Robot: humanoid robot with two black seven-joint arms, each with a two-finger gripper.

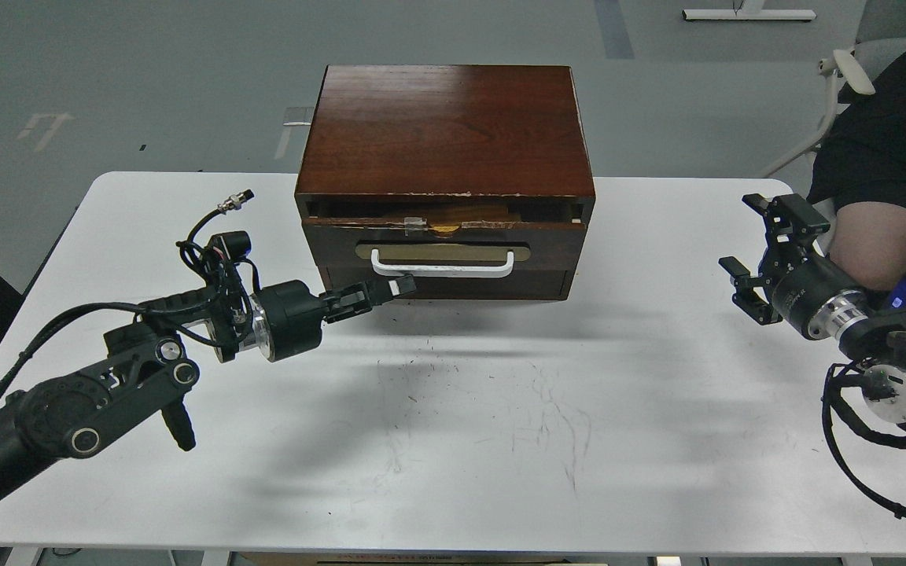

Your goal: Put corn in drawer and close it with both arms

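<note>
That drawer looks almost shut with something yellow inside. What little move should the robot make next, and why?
Probably press the left hand forward against the drawer front: a narrow gap remains along its top, the corn shows inside, and that hand sits just under the white handle.

The place looked like a robotics lab or test room rather than a home. A plain white table (453,440), scuffed and scratched near the centre of the frame, stood on a bare grey floor (146,79) with pale tape marks at upper left. Along the top right edge ran the white base of some stand (748,14), and a white office chair (846,75) stood at the right edge, where a seated person (878,228) in dark clothes was partly in view.
</note>
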